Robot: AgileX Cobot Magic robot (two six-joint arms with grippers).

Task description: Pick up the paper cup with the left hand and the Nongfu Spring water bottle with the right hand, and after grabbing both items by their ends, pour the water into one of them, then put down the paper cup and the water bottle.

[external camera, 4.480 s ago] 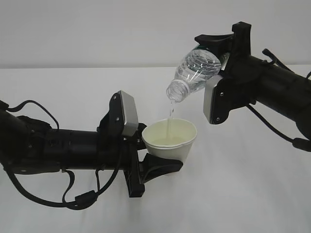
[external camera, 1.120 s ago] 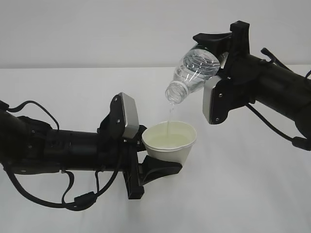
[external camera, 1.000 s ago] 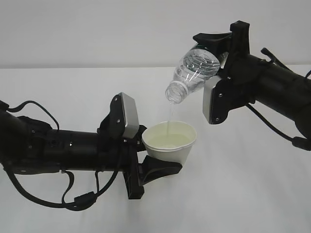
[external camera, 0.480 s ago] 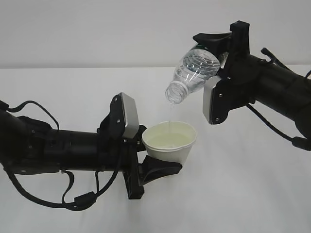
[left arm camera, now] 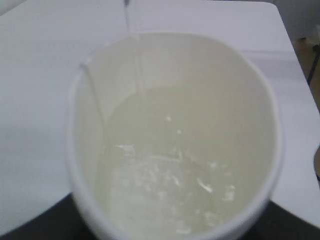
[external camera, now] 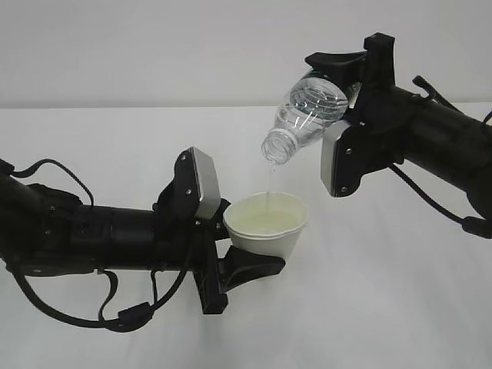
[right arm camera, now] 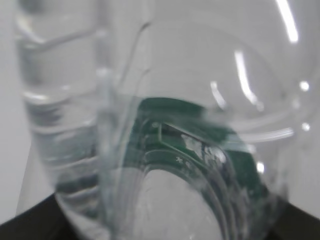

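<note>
The white paper cup [external camera: 266,229] hangs above the table, my left gripper [external camera: 257,252] shut on its lower part. In the left wrist view the cup's rim [left arm camera: 75,150] fills the frame, with pale water [left arm camera: 165,175] standing high inside. The Nongfu Spring water bottle [external camera: 307,115] is tilted mouth-down above the cup, and my right gripper [external camera: 340,83] is shut on its base end. A thin trickle of water [external camera: 269,181] falls from its uncapped mouth [external camera: 277,147] into the cup. Close up in the right wrist view, the bottle's clear wall and green label [right arm camera: 200,150] cover nearly everything.
The white table [external camera: 400,292] lies beneath both arms, with a plain pale wall behind. Black cables [external camera: 438,207] loop under the left arm [external camera: 115,311] and beside the right arm.
The stream from the bottle has thinned to a faint trickle. Both arms, the cup and the bottle have hardly moved.
</note>
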